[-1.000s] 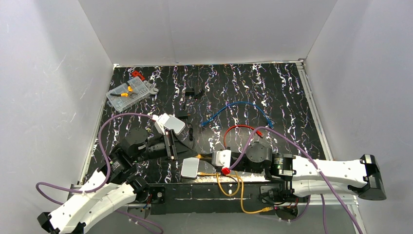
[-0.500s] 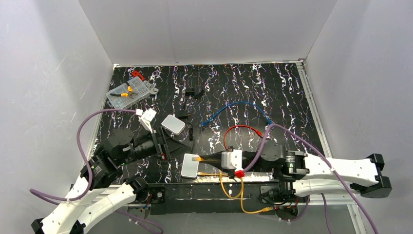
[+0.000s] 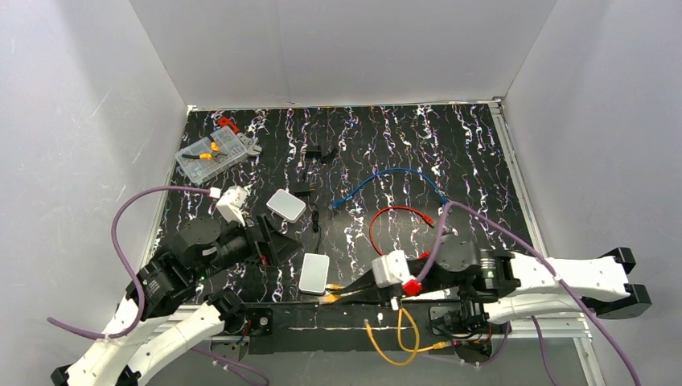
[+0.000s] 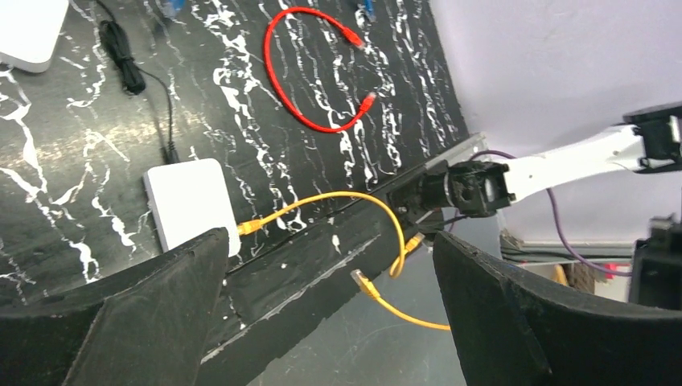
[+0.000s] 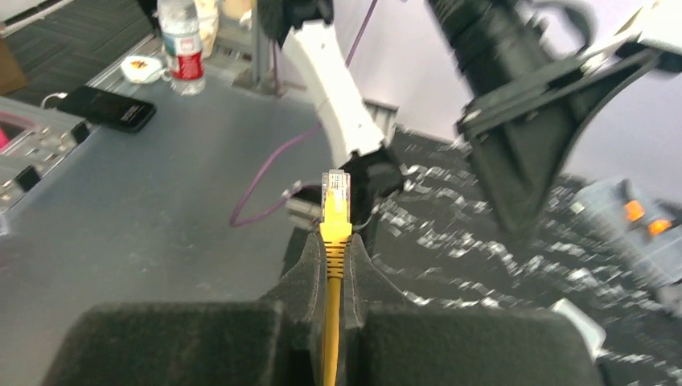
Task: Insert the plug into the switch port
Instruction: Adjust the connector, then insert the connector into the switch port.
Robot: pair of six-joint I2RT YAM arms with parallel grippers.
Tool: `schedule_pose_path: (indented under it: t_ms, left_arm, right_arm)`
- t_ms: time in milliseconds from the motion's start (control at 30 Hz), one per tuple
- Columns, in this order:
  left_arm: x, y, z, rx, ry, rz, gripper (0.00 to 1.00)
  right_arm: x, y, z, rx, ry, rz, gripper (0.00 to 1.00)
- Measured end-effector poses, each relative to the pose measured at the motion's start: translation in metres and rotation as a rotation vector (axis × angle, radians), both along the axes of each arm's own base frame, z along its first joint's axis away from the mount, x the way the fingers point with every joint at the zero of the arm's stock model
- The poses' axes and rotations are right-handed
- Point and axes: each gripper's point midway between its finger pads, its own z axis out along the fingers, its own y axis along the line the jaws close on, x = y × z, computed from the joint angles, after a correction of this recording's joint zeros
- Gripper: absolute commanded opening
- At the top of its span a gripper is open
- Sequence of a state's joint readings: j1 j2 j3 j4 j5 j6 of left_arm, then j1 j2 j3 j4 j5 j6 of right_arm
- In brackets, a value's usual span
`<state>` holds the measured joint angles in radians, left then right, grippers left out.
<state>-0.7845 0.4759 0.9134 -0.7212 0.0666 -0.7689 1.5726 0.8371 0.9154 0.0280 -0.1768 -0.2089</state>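
Jaws of the right gripper [image 5: 334,245] are clamped on the yellow cable just behind the plug [image 5: 335,186]. The left gripper [image 4: 330,237] gapes, empty. The switch box [image 3: 314,273] lies just left of the plug. Approach is in hand; next, the plug needs aligning with the port.

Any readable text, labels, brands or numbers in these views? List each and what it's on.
No text can be read in any view.
Red label on the water bottle: too blurred to read.
No markings visible on the switch, the yellow cable plug or the clear parts box.
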Motion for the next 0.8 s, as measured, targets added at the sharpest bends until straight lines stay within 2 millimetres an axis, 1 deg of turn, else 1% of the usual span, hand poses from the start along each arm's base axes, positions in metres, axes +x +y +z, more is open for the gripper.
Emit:
schedule_pose_path:
  t_ms: [67, 100, 133, 200, 233, 300, 333, 367, 433, 600, 800]
  left_arm:
    - [0.003, 0.003, -0.006, 0.019, 0.005, 0.022, 0.98]
    - [0.005, 0.003, -0.01, 0.028, 0.009, 0.03, 0.98]
    - [0.006, 0.004, -0.016, 0.041, 0.017, 0.04, 0.98]
    - [0.009, 0.005, -0.033, 0.074, 0.047, 0.057, 0.98]
    - [0.01, 0.005, -0.04, 0.09, 0.062, 0.06, 0.98]
    - [0.013, 0.003, -0.056, 0.123, 0.098, 0.07, 0.98]
    - [0.015, 0.002, -0.064, 0.139, 0.114, 0.074, 0.98]
    - [0.017, 0.002, -0.073, 0.158, 0.134, 0.081, 0.98]
    - [0.02, 0.001, -0.087, 0.188, 0.162, 0.093, 0.98]
    - [0.027, 0.002, -0.117, 0.246, 0.208, 0.129, 0.98]
    - [0.034, 0.002, -0.151, 0.268, 0.248, 0.165, 0.98]
  right_arm:
    - [-0.003, 0.004, -0.023, -0.057, 0.043, 0.007, 0.01]
    - [-0.004, 0.007, -0.046, -0.113, 0.076, 0.004, 0.01]
    - [-0.004, 0.01, -0.063, -0.156, 0.098, -0.002, 0.01]
    - [-0.002, 0.015, -0.109, -0.272, 0.146, -0.039, 0.01]
    - [0.001, 0.016, -0.136, -0.343, 0.167, -0.067, 0.01]
    - [0.008, 0.014, -0.176, -0.447, 0.189, -0.13, 0.01]
    - [0.013, 0.012, -0.193, -0.493, 0.196, -0.168, 0.01]
    - [0.018, 0.01, -0.205, -0.527, 0.197, -0.204, 0.01]
    - [0.028, 0.008, -0.217, -0.556, 0.192, -0.272, 0.01]
    - [0.061, 0.009, -0.232, -0.574, 0.138, -0.459, 0.01]
    - [0.098, 0.003, -0.248, -0.587, 0.02, -0.608, 0.01]
